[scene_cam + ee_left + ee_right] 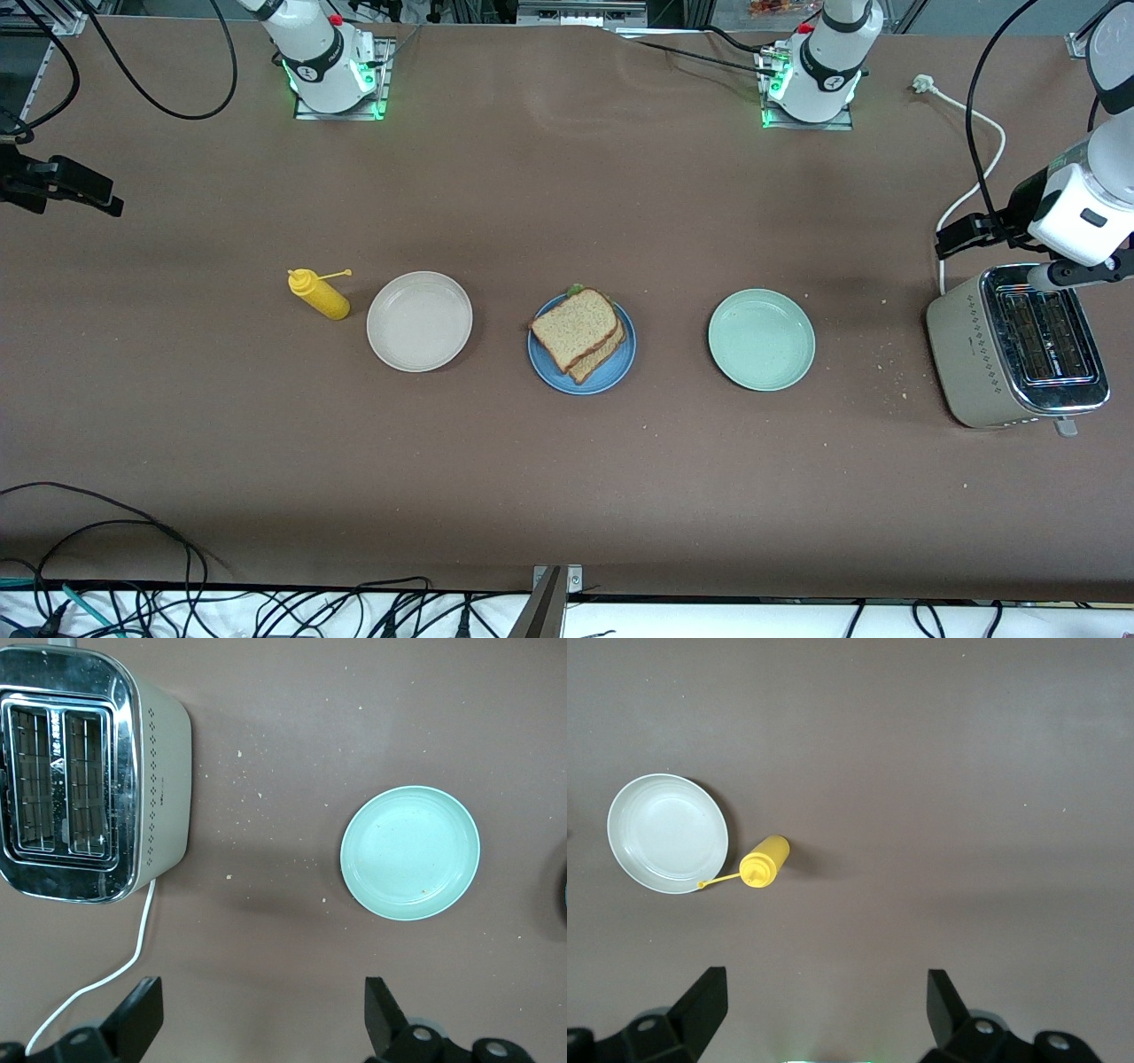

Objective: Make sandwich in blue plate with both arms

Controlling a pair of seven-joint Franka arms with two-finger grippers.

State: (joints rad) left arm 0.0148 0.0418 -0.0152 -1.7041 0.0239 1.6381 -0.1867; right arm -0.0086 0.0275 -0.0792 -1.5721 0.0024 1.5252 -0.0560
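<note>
The sandwich [578, 333], two square brown bread slices with a ruffled green lettuce leaf peeking out at twelve o'clock, sits finished on the round medium-blue plastic plate [614, 370] at mid-table. Judging by this, assembly looks done; nothing calls for another grasp. The left gripper [257, 1019] hangs spread wide near the beige two-slot toaster [970, 341]; the right gripper [819, 1010] hangs spread and empty. Three plates, one toaster, one yellow squeeze bottle [319, 295].
</note>
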